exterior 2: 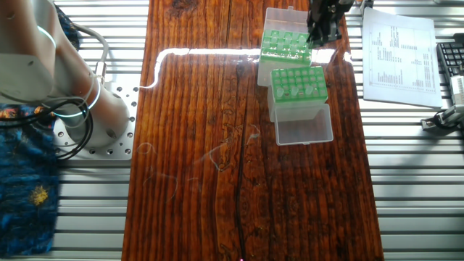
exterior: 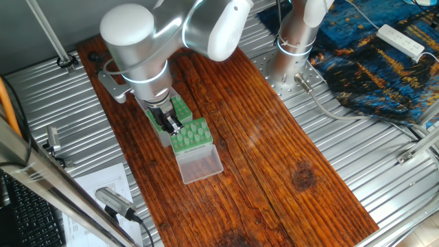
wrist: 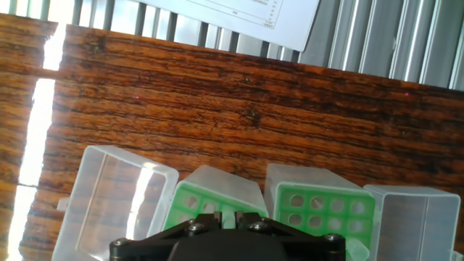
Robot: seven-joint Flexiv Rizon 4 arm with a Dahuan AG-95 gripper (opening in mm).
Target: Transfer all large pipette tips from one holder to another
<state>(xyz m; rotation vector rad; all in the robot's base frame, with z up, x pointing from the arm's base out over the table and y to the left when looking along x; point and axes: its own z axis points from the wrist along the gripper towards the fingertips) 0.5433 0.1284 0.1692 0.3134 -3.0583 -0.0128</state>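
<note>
Two green gridded racks (exterior 2: 296,82) w/ clear plastic lids on grained wood board (exterior 2: 217,181); black jaws (exterior: 169,123) over them, nearly closed

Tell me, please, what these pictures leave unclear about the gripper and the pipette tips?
- Gripper state: fingertips close together near the bottom edge in the hand view, too small in both fixed views.
- Whether it holds a tip: unclear.
- Tip count in the two green racks: too small and glared over; the arm covers one rack.
</note>
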